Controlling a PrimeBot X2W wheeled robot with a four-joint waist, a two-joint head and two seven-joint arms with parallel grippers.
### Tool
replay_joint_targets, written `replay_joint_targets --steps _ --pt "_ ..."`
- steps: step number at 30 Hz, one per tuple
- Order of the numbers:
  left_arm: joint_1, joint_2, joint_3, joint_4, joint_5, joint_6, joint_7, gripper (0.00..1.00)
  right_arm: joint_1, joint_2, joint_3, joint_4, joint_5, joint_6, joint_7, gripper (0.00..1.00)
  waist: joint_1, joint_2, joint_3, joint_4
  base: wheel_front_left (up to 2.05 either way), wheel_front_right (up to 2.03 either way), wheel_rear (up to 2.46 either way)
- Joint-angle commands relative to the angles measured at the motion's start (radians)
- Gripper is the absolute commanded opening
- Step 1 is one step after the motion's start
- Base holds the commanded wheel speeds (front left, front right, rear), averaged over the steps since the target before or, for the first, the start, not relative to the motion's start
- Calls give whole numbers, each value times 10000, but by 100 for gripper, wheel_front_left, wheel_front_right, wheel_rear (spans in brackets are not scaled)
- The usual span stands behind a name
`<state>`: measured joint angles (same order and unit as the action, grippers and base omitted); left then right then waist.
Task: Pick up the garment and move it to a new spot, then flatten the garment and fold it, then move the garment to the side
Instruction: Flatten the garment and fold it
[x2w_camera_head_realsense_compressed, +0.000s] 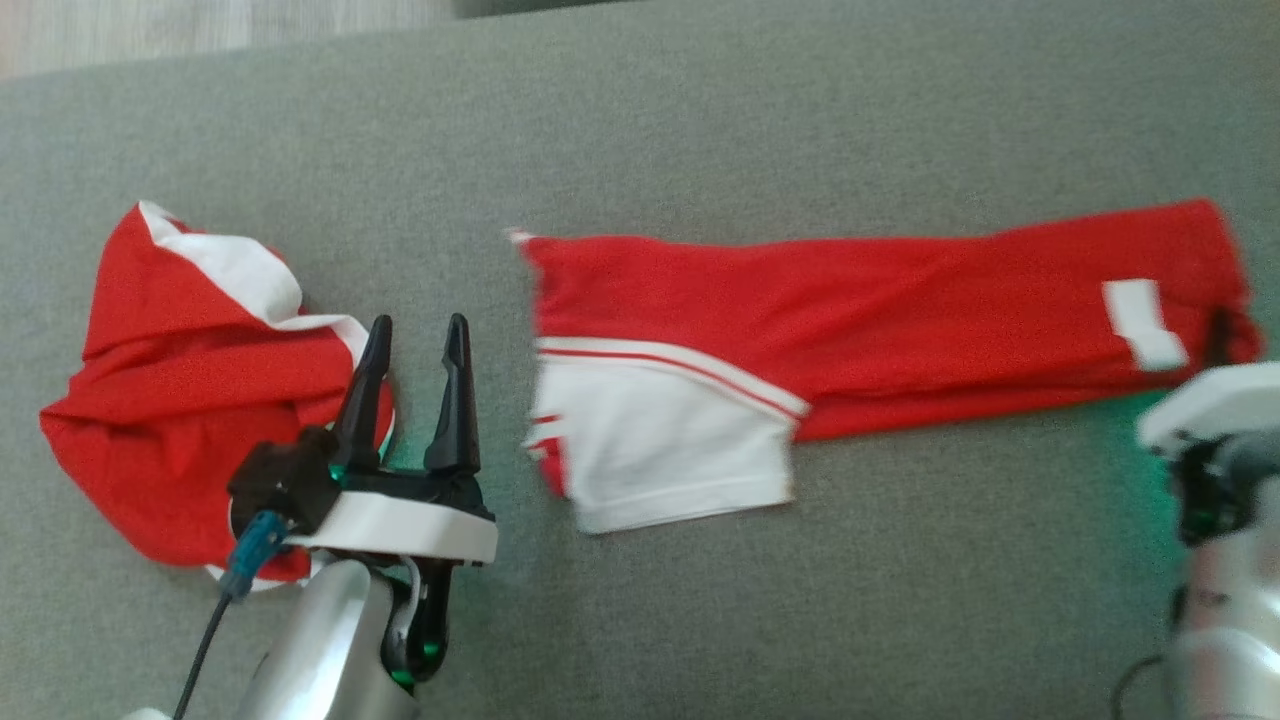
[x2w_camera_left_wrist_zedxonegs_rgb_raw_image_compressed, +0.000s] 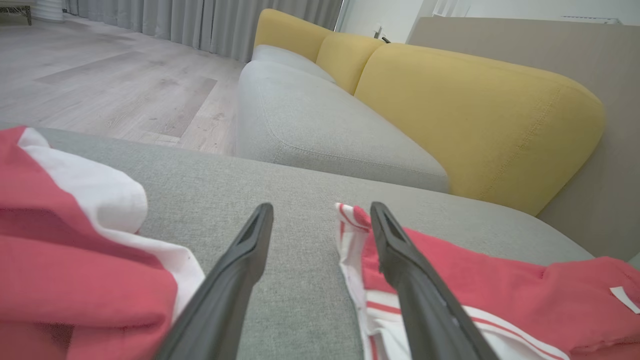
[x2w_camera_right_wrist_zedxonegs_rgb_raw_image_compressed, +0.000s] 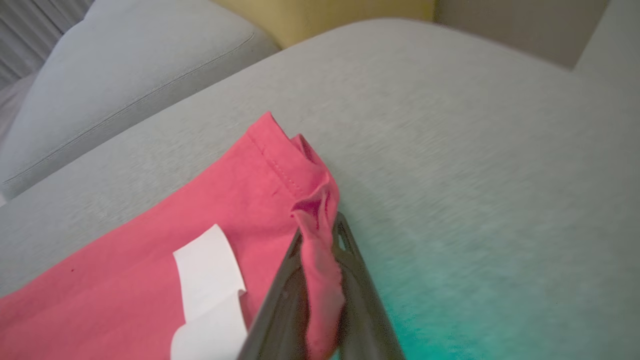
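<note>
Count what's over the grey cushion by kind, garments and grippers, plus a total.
Red-and-white garments: 2, the crumpled garment and the long garment
Grippers: 2, the left gripper and the right gripper
Total: 4

- Soft, even daylight, no hard shadows.
- Head view smeared with motion blur.
- Teal glow on grey upholstery (x2w_camera_right_wrist_zedxonegs_rgb_raw_image_compressed: 475, 150) beside right pincer (x2w_camera_right_wrist_zedxonegs_rgb_raw_image_compressed: 320, 227).

On padded surface (x2w_camera_head_realsense_compressed: 700, 120), garment (x2w_camera_head_realsense_compressed: 850, 310) lying stretched left to right. Well left of it, crumpled garment (x2w_camera_head_realsense_compressed: 190, 400) sitting apart. Between two, left gripper (x2w_camera_head_realsense_compressed: 415, 345) hanging by crumpled garment's right edge. At garment's right end, right gripper (x2w_camera_right_wrist_zedxonegs_rgb_raw_image_compressed: 320, 235) sitting, hem lying between its fingers. Behind surface, sofa (x2w_camera_left_wrist_zedxonegs_rgb_raw_image_compressed: 350, 125) standing.
</note>
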<state>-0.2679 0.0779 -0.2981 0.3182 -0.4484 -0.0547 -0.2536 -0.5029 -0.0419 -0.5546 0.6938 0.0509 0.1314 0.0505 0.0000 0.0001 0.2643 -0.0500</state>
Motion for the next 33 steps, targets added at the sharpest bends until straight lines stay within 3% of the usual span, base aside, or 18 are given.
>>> replay_joint_targets --steps 1,7,12,17,24,28,33 --pt "-151 -4 345 -254 62 -49 -82 100 7 -207 41 -428 -137 -7 -4 0 0 -1 -105 -38 0 0 0" --pt "-12 -72 334 -199 62 -78 -82 100 59 -517 -921 -1453 -1066 -7 224 0 0 -1 -509 -22 0 0 0" --pt "122 -110 344 -169 75 -84 -82 100 53 -284 -390 -2150 -1023 -7 337 0 0 -1 -866 55 0 0 0" --pt "360 -124 384 -168 130 -33 -82 100 273 -97 1093 -2859 -144 -7 341 0 0 -1 -1303 106 0 0 0" --pt "527 -15 336 -231 174 29 -53 100 854 -86 4428 -2813 2617 -7 -307 0 0 -1 -1681 334 0 0 0" --pt "562 0 303 -316 167 85 -42 100 1214 -85 6522 -2224 3607 -7 -964 0 0 -1 -1740 533 0 0 0" --pt "653 -22 148 -329 141 99 3 100 1119 -85 8390 -1191 4403 -7 -1756 0 0 -1 -1790 824 0 0 0"
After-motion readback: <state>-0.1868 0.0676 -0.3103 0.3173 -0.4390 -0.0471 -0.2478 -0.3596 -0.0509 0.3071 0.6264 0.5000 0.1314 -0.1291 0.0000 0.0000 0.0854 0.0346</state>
